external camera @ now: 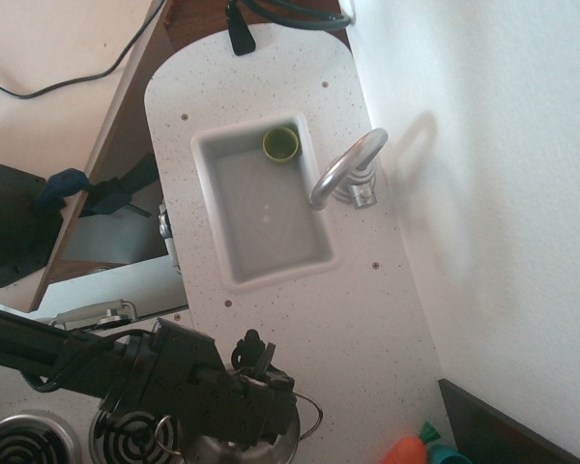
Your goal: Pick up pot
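Note:
The pot (282,437) is a shiny silver round pot at the bottom edge of the view, standing next to the right stove burner (130,440). Its thin wire loop handle (315,414) sticks out to the right. My black gripper (263,406) comes in from the lower left and sits directly over the pot, covering most of it. The fingertips are hidden by the gripper body, so I cannot tell whether they are open or shut, or whether they touch the pot.
A white sink (213,145) in the speckled counter holds a small yellow-green cup (280,143) in its far corner, with a silver faucet (348,164) beside it. A second burner (24,445) is at the bottom left. An orange and teal toy (411,450) lies at the bottom right by the wall.

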Controlling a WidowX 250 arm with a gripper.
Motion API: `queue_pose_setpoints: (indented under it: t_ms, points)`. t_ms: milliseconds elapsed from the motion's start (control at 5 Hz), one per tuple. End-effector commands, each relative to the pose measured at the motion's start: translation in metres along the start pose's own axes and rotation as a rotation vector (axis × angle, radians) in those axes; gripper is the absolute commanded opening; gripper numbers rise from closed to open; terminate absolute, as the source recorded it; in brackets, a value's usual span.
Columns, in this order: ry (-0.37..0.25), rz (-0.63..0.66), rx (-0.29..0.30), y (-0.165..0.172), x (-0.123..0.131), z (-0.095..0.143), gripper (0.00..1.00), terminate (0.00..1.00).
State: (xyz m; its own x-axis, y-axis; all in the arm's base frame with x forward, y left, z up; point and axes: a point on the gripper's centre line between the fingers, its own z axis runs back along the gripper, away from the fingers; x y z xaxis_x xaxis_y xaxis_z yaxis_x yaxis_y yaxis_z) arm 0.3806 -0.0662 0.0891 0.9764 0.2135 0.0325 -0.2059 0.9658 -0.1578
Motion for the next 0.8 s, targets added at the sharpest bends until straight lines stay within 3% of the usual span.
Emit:
queue_pose_setpoints:
  t_ms: [0,400,600]
  points:
    - [0.0,0.0,0.0,0.0,0.0,0.0,1.0,0.0]
    - [0.023,0.049,-0.043,0.0003,-0.0067,-0.006,1.0,0.0]
    - [0.009,0.052,-0.035,0.0016,-0.0034,-0.0049,0.0,0.0]
